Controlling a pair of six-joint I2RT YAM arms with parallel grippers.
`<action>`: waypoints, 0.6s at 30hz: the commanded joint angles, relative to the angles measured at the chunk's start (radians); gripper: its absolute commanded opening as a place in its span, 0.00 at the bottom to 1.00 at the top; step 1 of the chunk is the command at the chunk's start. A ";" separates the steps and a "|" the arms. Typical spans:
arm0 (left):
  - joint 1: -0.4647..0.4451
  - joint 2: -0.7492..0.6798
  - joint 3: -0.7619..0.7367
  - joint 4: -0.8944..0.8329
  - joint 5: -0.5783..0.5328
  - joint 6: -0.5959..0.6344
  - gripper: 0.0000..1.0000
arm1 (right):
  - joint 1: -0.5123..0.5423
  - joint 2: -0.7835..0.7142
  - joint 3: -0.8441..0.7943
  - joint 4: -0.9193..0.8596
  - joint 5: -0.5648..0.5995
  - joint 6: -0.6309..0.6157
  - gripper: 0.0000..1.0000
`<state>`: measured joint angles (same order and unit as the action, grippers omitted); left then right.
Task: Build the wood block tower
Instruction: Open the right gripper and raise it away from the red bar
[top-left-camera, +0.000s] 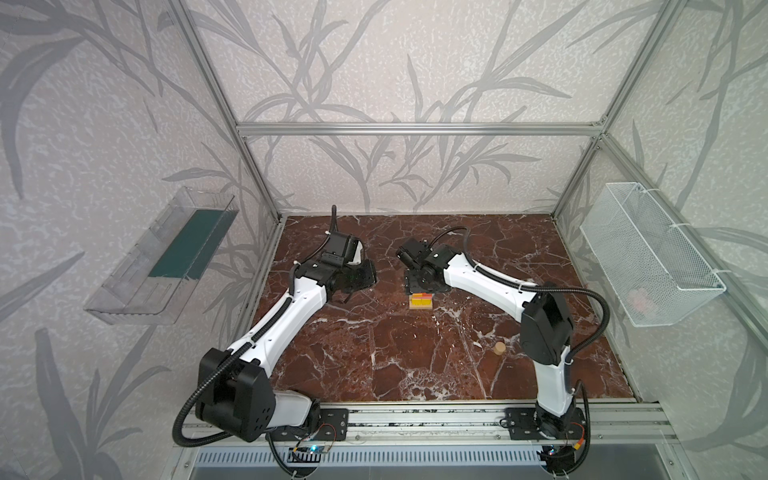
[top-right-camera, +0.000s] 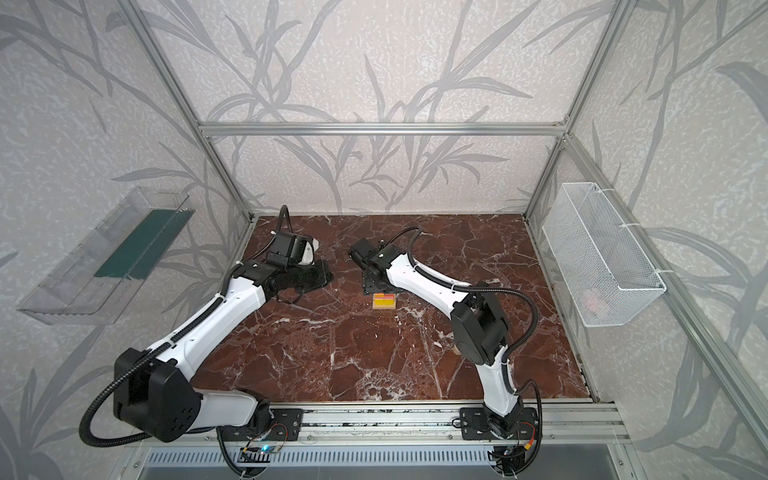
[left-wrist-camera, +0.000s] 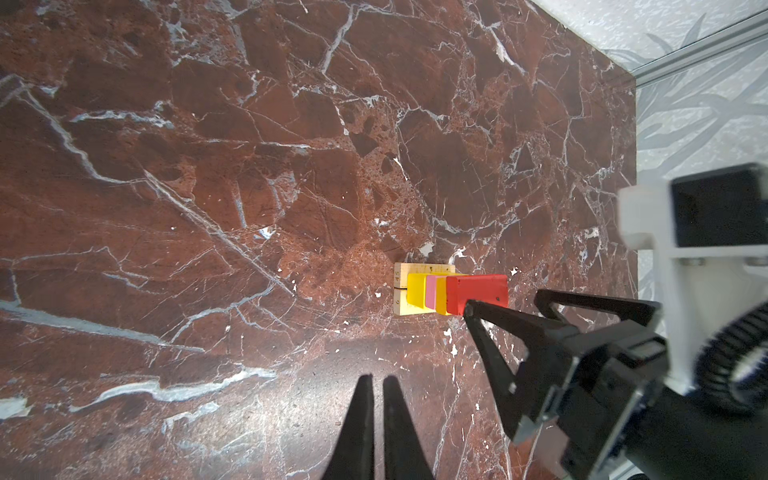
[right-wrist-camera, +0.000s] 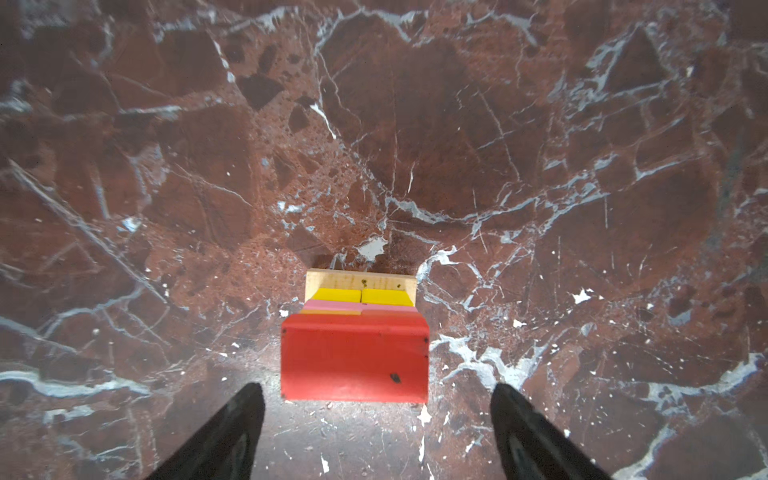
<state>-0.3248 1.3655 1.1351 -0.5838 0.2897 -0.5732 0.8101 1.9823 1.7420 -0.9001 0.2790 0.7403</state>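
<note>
Showing the red brick (right-wrist-camera: 354, 359) topping the tower (top-left-camera: 420, 301), the right wrist view reveals the right gripper (right-wrist-camera: 376, 388) spread, released, above it. Left gripper (left-wrist-camera: 377, 380) clenched, empty, alongside. Tan cylinder (top-left-camera: 498, 347) sits well apart, in a top view.

We note even, diffuse light in both top views. In the right wrist view the red-brown marble tabletop (right-wrist-camera: 457, 145) darkens toward the picture's edges, with glare beside the red wooden brick (right-wrist-camera: 353, 357). The left wrist view blurs the white plastic arm link (left-wrist-camera: 640, 220).
</note>
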 joint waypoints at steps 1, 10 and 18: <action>0.007 -0.013 0.008 -0.029 0.000 0.029 0.08 | -0.005 -0.108 -0.042 0.026 0.022 0.008 0.99; 0.008 -0.035 0.015 -0.052 -0.016 0.020 0.07 | -0.006 -0.333 -0.255 0.169 0.036 -0.032 0.99; 0.007 -0.070 -0.014 -0.062 -0.056 -0.005 0.07 | -0.005 -0.532 -0.421 0.143 0.108 -0.060 0.99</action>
<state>-0.3237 1.3228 1.1320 -0.6205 0.2657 -0.5728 0.8093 1.5162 1.3582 -0.7395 0.3317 0.6998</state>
